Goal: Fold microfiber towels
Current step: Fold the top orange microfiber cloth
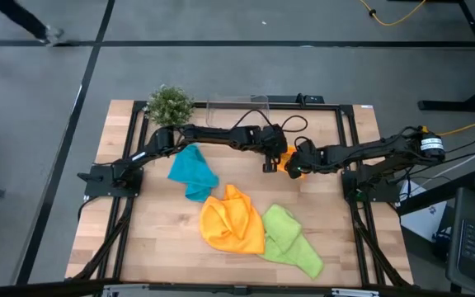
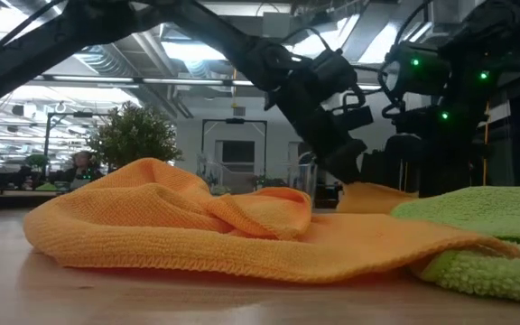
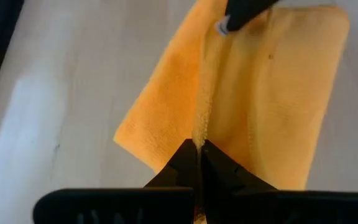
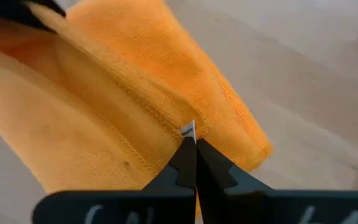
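1 orange towel (image 1: 286, 159) is pinched by both the left pincer (image 1: 269, 165) and the right pincer (image 1: 296, 169). The clear tub (image 1: 236, 105) appears empty; the towel's white label (image 4: 187, 131) is unreadable.

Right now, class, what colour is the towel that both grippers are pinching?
Orange; the pinched towel shows best in the left wrist view.

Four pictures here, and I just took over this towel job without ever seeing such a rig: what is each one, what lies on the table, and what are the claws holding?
It is a robot with two dark arms. The overhead picture shows the wooden table; one looks level across it; two come from wrist cameras. The left gripper and right gripper are both shut on the edges of one orange towel near the table's far side. Lying loose: a teal towel, another orange towel, and a green towel. A potted plant and a clear tub stand at the back.
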`<state>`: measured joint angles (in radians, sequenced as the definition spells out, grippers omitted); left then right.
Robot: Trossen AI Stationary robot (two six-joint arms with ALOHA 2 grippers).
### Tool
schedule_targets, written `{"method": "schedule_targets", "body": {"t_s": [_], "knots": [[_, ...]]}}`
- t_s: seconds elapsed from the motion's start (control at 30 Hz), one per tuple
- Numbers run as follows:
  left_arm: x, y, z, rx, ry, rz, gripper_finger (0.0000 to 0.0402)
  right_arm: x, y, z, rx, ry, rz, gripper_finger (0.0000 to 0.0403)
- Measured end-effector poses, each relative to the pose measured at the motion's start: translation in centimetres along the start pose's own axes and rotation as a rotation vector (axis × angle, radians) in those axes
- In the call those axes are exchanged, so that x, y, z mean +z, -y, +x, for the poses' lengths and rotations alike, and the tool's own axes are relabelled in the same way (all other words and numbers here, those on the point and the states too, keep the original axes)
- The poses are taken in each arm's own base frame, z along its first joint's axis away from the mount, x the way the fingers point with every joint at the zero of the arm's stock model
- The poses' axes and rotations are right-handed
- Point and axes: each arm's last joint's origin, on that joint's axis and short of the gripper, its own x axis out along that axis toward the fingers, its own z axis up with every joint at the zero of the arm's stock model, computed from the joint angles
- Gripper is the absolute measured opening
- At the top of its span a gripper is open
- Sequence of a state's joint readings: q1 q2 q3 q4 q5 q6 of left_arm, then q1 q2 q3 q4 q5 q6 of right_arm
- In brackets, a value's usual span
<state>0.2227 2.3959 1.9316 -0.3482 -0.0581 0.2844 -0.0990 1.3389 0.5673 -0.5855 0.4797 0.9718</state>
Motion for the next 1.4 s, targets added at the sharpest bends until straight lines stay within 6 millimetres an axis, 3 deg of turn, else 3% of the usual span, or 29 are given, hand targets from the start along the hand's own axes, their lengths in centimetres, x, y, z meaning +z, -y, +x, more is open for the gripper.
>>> {"method": "schedule_targets", "body": {"t_s": [0.57,0.8,1.0,1.17,1.27,1.4], "knots": [[-0.2,-0.2,0.4,0.014,0.003,-0.046,0.0003,0.7,-0.4,-0.8,-0.004,-0.007,0.014,0.0034],[1.3,-0.9,-2.0,0.023,0.048,-0.054,0.0051,1.8,-0.1,-2.5,-0.094,-0.011,-0.031,0.0033],[1.4,-1.5,-2.3,0.029,0.052,-0.061,0.0102,2.3,-0.3,-3.1,-0.083,-0.004,-0.046,0.0033],[1.9,-1.2,-2.9,0.017,0.023,-0.077,0.0121,2.8,-0.6,-3.7,-0.052,-0.013,-0.037,0.0033],[3.3,-1.6,-5.3,0.011,-0.014,-0.097,0.0122,3.3,-0.6,-4.6,-0.004,-0.019,-0.025,0.0033],[5.5,-3.4,-12.2,-0.001,-0.042,-0.194,0.0120,4.2,0.0,-6.6,0.084,-0.016,-0.014,0.0033]]}}
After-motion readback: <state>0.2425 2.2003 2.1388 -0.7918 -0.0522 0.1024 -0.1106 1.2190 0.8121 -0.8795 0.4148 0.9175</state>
